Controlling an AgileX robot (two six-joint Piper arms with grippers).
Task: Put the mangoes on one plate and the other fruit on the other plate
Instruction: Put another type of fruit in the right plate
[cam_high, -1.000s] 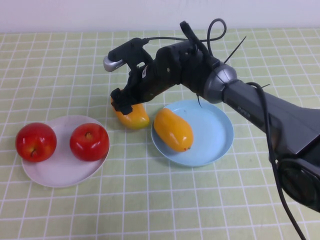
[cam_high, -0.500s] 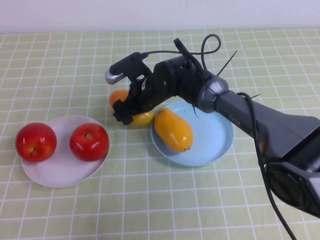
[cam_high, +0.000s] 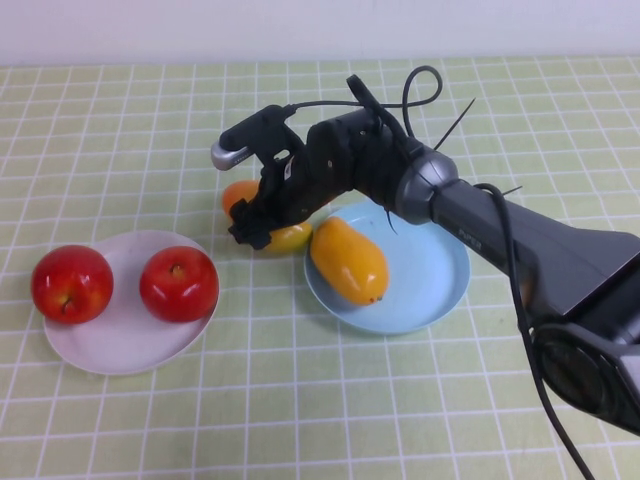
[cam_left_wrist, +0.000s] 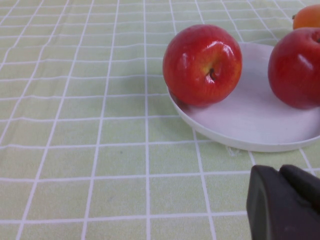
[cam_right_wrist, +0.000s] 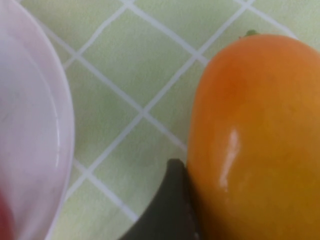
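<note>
One mango (cam_high: 285, 238) lies on the tablecloth just left of the light blue plate (cam_high: 430, 270). My right gripper (cam_high: 262, 218) straddles its middle and is still open. In the right wrist view a dark finger (cam_right_wrist: 172, 200) presses against this mango (cam_right_wrist: 255, 135). The second mango (cam_high: 347, 260) rests on the blue plate's left half. Both red apples (cam_high: 71, 283) (cam_high: 179, 283) sit on the white plate (cam_high: 120, 345). My left gripper (cam_left_wrist: 285, 200) is out of the high view. It hovers shut over the cloth near the white plate (cam_left_wrist: 250, 125).
A green checked cloth covers the table. The right arm and its cables (cam_high: 420, 90) reach across the blue plate from the right. The white plate lies close beside the straddled mango.
The right gripper dropped lower and came to sit across the middle of the mango on the cloth. In the last half second almost nothing shifted.
</note>
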